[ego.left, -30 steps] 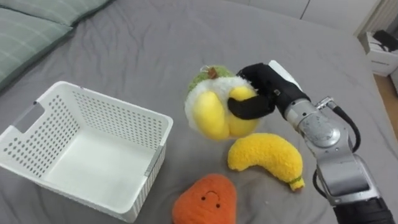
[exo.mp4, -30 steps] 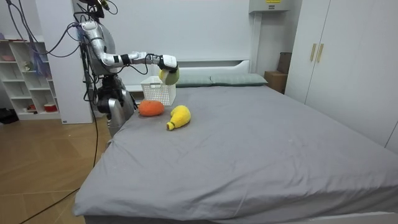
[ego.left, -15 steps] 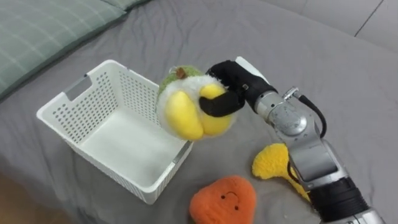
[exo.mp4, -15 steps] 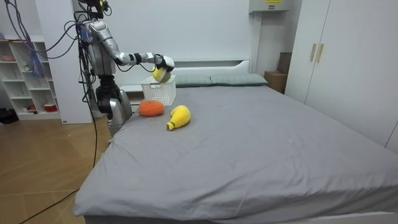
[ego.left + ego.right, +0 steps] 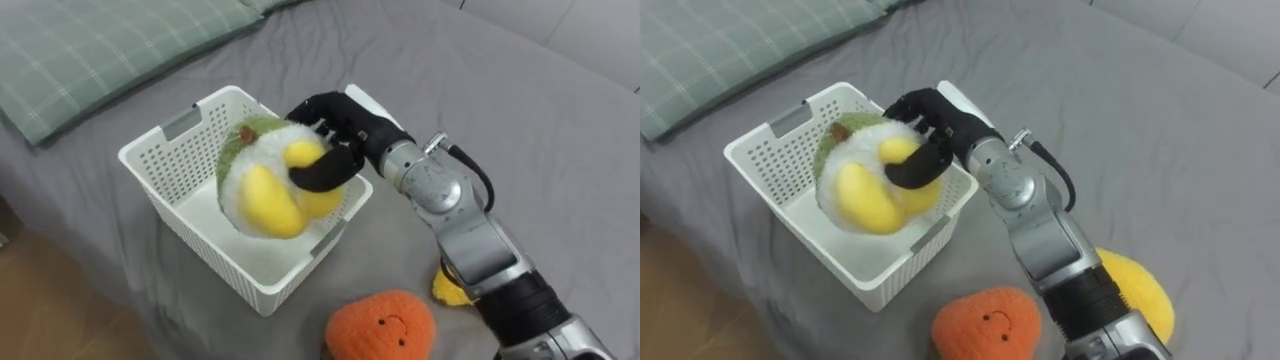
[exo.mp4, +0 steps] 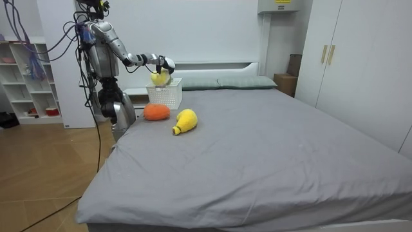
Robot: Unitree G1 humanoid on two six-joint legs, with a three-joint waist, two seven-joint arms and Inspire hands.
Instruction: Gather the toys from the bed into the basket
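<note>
Toy: round yellow, white and green plush toy [image 5: 262, 190], held just above the open white perforated plastic basket [image 5: 185, 235] near the grey bed's [image 5: 520, 110] edge.
Right hand [image 5: 340, 130]: clamped round that plush, thumb across its front.
Waiting: orange plush toy [image 5: 383, 325] and yellow plush toy [image 5: 1138, 285], beside the basket.
Risk: release near the rim may bounce it out; the arm may nudge the basket toward the floor.

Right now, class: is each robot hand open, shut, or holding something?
Right hand: shut on the round yellow, white and green plush toy, above the white basket.
Left hand: cannot be told.
</note>
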